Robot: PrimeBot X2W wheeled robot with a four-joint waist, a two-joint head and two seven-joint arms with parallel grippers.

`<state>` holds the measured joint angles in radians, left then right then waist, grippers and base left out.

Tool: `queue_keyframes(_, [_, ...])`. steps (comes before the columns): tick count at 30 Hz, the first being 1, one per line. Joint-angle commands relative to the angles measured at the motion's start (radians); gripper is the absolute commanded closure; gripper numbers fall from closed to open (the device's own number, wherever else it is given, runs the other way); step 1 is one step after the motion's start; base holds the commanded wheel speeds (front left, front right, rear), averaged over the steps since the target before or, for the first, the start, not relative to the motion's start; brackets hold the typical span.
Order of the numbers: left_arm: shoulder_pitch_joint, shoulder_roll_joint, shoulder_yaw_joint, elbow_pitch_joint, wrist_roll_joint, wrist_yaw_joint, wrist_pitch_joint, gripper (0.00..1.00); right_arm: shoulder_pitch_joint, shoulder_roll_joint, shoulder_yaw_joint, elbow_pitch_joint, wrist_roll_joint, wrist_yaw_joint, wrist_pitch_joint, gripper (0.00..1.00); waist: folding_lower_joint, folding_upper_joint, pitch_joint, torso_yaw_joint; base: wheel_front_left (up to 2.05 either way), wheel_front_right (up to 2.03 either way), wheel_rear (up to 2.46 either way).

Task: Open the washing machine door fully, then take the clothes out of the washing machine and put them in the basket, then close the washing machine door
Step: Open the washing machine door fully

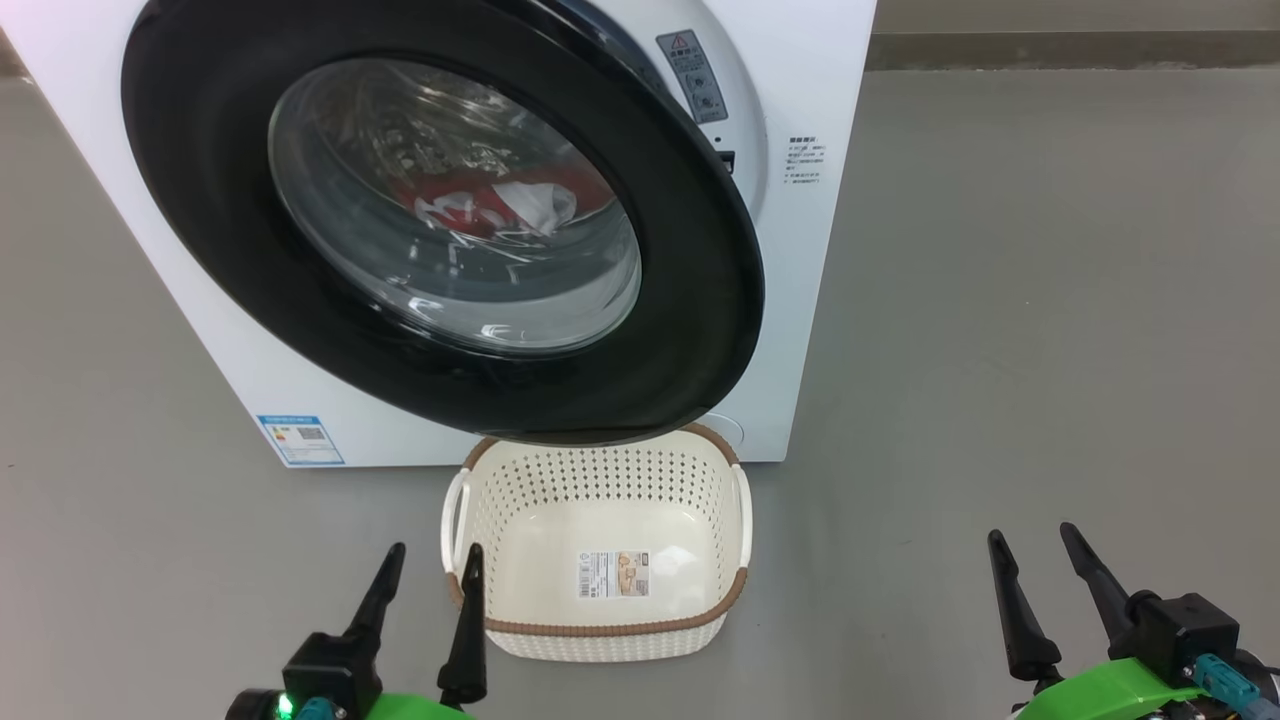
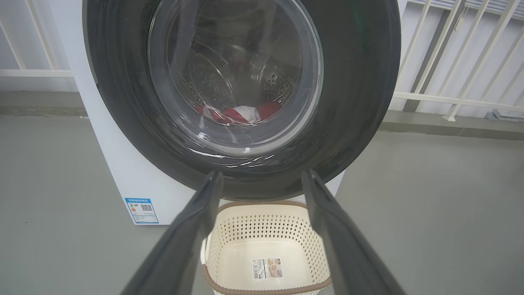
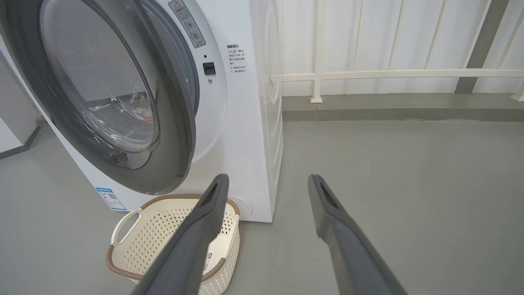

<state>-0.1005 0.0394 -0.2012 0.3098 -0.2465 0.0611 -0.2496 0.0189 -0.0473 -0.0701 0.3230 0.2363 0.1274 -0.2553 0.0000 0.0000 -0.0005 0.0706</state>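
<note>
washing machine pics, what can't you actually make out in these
- the clothes: head view, blurred by reflections in the washing machine door; garment count unclear
- the basket: head view, far rim hidden by the door's lower edge
- the washing machine: head view, top cut off by the frame edge
- paper label: head view, print too small

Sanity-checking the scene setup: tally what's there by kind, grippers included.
washing machine: 1
door: 1
basket: 1
red clothes, one heap behind the door glass: 1
grippers: 2, left gripper and right gripper, both open
total: 6
</note>
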Motion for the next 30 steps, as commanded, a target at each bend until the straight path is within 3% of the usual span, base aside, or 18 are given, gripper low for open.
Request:
queue_keyframes(1, [-0.011, 0.011, 0.031, -0.018, 0.001, 0.002, -0.012, 0.00, -0.015, -0.007, 0.028, -0.019, -0.001, 0.003, -0.006, 0.00, 0.0000, 0.0000, -0.001, 0.000, 0.00, 0.00, 0.00])
queue_keyframes(20, [-0.009, 0.011, 0.025, -0.012, -0.008, 0.010, -0.012, 0.00, -0.013, -0.004, 0.033, -0.015, 0.002, 0.003, -0.006, 0.00, 0.0000, 0.0000, -0.005, 0.005, 0.00, 0.00, 0.00])
queue_keyframes(21, [-0.010, 0.011, 0.026, -0.012, -0.008, 0.010, -0.012, 0.00, -0.013, -0.004, 0.033, -0.016, 0.002, 0.003, -0.006, 0.42, 0.0000, 0.0000, -0.005, 0.006, 0.00, 0.00, 0.00])
queue_keyframes(23, [-0.010, 0.011, 0.026, -0.012, -0.009, 0.009, -0.012, 0.00, -0.011, -0.004, 0.031, -0.018, 0.004, 0.003, -0.006, 1.00, 0.0000, 0.0000, -0.005, 0.006, 0.00, 0.00, 0.00])
queue_keyframes(30, [-0.011, 0.011, 0.029, -0.013, -0.010, 0.009, -0.012, 0.00, -0.020, -0.004, 0.036, -0.027, 0.040, 0.003, -0.006, 1.00, 0.0000, 0.0000, -0.003, 0.006, 0.00, 0.00, 0.00])
